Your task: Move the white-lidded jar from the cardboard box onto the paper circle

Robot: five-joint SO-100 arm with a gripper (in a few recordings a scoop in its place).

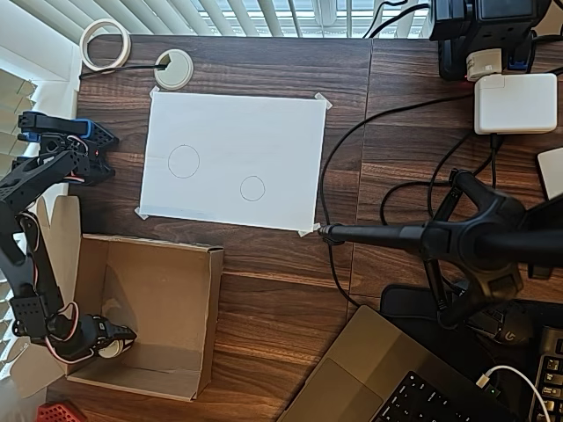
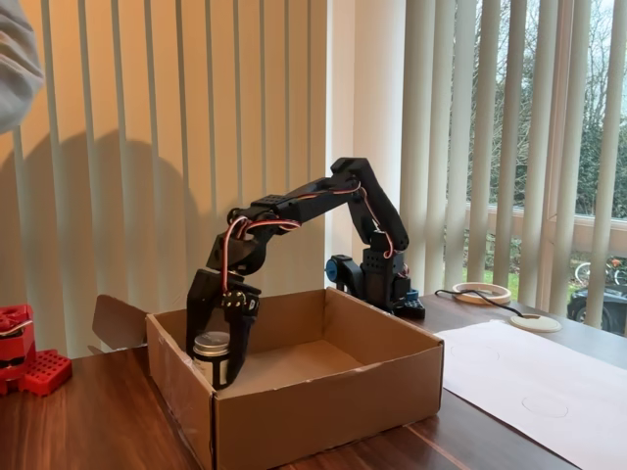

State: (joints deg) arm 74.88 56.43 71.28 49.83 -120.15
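Your jaws straddle the white-lidded jar (image 2: 212, 351), one finger on either side, apparently gripping it. The jar stands upright in the near left corner of the cardboard box (image 2: 323, 401). From here the paper circle (image 1: 252, 188) lies well apart on the bench (image 1: 281, 290), to the right of the box.

In the overhead view the large brown corrugated cardboard box (image 1: 167, 290) sits on the dark wooden tabletop (image 1: 281, 290) at lower left, below the white taped paper sheet (image 1: 264, 132). The small white-lidded jar (image 1: 110, 349) stands inside the box's left end, between the fingers of the black gripper (image 1: 113, 341); the smaller pencil-drawn paper circle (image 1: 252, 188) lies right of the larger drawn circle (image 1: 183, 162)
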